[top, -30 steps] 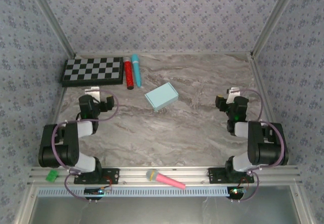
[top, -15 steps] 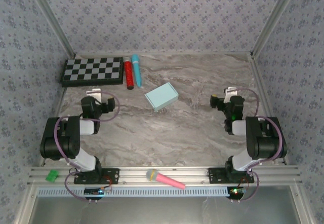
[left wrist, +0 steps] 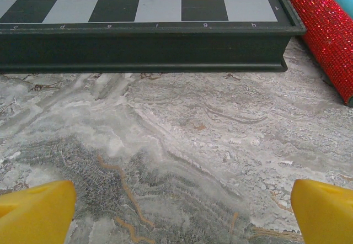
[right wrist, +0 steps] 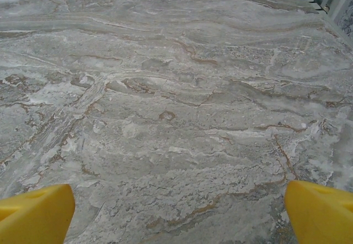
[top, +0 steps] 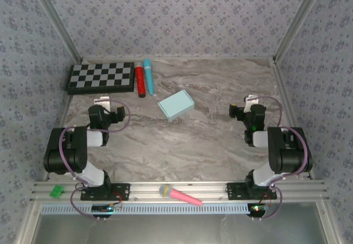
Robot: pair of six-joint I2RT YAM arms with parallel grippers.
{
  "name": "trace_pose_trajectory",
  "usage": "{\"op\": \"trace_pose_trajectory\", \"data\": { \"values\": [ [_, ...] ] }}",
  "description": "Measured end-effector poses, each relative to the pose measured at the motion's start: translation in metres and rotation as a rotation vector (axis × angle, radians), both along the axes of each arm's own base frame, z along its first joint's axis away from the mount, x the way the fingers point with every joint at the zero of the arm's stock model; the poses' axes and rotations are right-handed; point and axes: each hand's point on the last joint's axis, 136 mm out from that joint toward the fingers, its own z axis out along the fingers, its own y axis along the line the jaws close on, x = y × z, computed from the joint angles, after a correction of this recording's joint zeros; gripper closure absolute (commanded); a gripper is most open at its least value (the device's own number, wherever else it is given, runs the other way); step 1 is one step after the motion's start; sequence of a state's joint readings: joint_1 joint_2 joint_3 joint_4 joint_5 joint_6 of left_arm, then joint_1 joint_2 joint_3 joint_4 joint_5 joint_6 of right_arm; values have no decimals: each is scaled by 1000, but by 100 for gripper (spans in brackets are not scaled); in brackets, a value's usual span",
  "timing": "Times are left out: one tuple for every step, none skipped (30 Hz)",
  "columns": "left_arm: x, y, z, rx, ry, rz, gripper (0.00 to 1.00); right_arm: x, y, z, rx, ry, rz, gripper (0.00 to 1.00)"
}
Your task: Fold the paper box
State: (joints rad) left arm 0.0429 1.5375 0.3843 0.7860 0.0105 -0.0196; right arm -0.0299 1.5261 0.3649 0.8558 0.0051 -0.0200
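Slightly shifted since a second ago, the left fingers and right fingers stand spread and empty, so keep them clear of the folded paper box lying on the surface between them, near the centre.

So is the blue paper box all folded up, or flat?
Folded up. The paper box stands on the table as a small block with top and side faces, no flaps spread out.

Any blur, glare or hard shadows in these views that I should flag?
Top external: soft even light, the pale aqua-blue card box sharp, no hard shadows. Left wrist: the black-and-white checkerboard crisp, the red glittery cylinder sparkling without blown-out glare. Right wrist: the grey marbled tabletop in focus, no glare.
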Motion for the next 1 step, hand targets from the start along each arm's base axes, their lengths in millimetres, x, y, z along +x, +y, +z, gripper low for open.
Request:
{"op": "trace_pose_trajectory", "data": {
  "values": [
    [0, 0, 0, 0, 0, 0, 1, 0, 0, 0, 0, 0, 0, 1]
  ]
}}
